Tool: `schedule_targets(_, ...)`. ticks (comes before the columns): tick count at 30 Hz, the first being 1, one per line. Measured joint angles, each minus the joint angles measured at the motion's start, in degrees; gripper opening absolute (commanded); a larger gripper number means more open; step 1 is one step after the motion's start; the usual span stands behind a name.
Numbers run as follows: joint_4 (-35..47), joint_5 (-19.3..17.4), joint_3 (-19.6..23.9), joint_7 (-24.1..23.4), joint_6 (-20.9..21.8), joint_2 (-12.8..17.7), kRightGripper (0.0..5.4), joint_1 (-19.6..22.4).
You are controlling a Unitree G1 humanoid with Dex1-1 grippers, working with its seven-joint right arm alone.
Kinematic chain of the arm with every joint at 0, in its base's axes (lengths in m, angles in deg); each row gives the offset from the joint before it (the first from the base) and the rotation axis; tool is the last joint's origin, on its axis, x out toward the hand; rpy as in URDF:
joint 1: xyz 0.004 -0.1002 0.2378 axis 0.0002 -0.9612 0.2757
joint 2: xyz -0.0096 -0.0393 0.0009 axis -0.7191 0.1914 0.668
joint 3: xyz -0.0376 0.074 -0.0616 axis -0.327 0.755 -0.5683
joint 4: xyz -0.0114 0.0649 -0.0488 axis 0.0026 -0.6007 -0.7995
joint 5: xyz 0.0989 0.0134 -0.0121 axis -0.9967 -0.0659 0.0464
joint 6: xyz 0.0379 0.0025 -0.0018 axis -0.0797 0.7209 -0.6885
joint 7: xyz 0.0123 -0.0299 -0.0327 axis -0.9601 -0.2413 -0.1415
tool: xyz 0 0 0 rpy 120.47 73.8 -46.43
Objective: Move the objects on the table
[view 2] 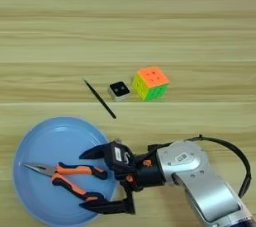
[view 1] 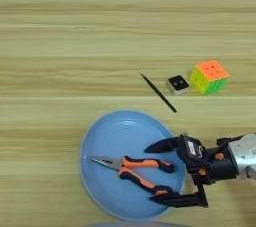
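Note:
A large round light-blue plate [view 1: 107,136] lies on the wooden table [view 1: 75,46] at the near centre. Pliers [view 1: 135,170] with orange-and-black handles lie on the plate, nose pointing left. My right gripper [view 1: 155,173] comes in from the right, open, its two black fingers spread wide on either side of the handle ends, one finger [view 1: 162,146] beyond them and one in front. The handles are not pinched. A thin black stick [view 1: 158,92] lies diagonally on the table just beyond the plate.
A small black-and-white cube [view 1: 177,84] and a colourful puzzle cube [view 1: 209,76] sit to the right of the stick. A black cable [view 2: 235,153] loops off my silver forearm [view 2: 200,181]. Bare wood stretches across the far half.

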Motion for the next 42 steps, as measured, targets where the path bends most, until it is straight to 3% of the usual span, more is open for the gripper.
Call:
schedule_targets(13,2.45,-5.0,2.37,-1.9,-3.94,-2.02,5.38,2.05)
schedule_targets(21,9.77,-8.58,5.48,-9.09,-9.39,-5.15,5.38,5.09)
schedule_targets(31,14.17,-8.2,2.53,-17.05,-22.38,-6.32,5.38,5.77)
schedule_targets(42,11.29,-3.53,-3.29,-22.58,-28.48,-7.74,5.38,8.54)
